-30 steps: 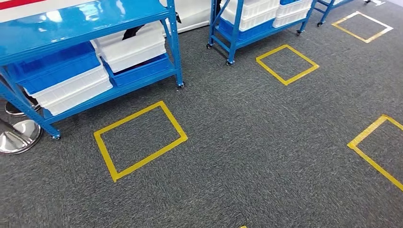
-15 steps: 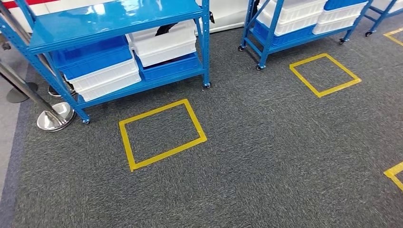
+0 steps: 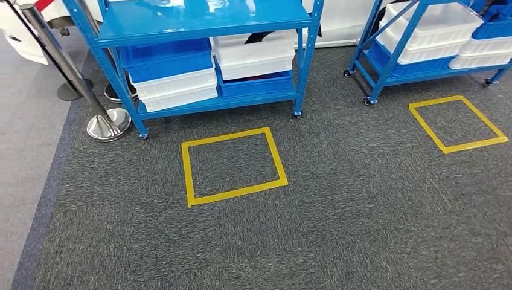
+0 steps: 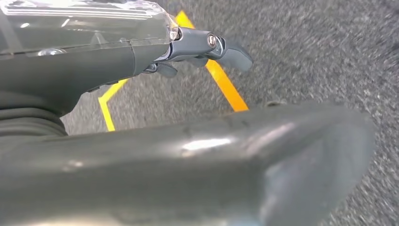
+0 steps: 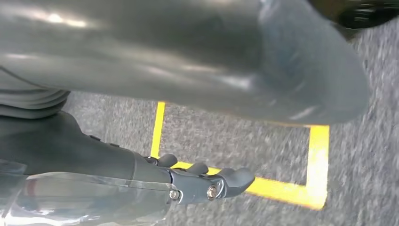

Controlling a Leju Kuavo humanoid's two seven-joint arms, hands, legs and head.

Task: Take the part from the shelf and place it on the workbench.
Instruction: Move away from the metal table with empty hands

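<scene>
A blue wheeled shelf (image 3: pixel 199 18) stands ahead in the head view, with blue and white bins on its lower level. A dark thing (image 3: pixel 258 37) pokes out of the white bin (image 3: pixel 253 55) at the shelf's right side; what it is I cannot tell. My left hand (image 4: pixel 155 150) hangs over the grey carpet, thick thumb in front and dark fingers (image 4: pixel 221 47) stretched out, holding nothing. My right hand (image 5: pixel 155 80) hangs the same way above a yellow tape corner, its fingers (image 5: pixel 226 181) apart and empty.
A yellow tape square (image 3: pixel 234 166) marks the carpet just before the shelf, another (image 3: pixel 459 124) lies to the right. A second blue shelf (image 3: pixel 392 66) with bins stands at the right. Chrome barrier posts (image 3: pixel 108 124) stand left of the shelf, beside smooth grey floor (image 3: pixel 30 151).
The whole picture has shifted: the camera turned left, so the shelf and the tape square now sit nearer the middle. The barrier posts and the grey floor have come further into sight.
</scene>
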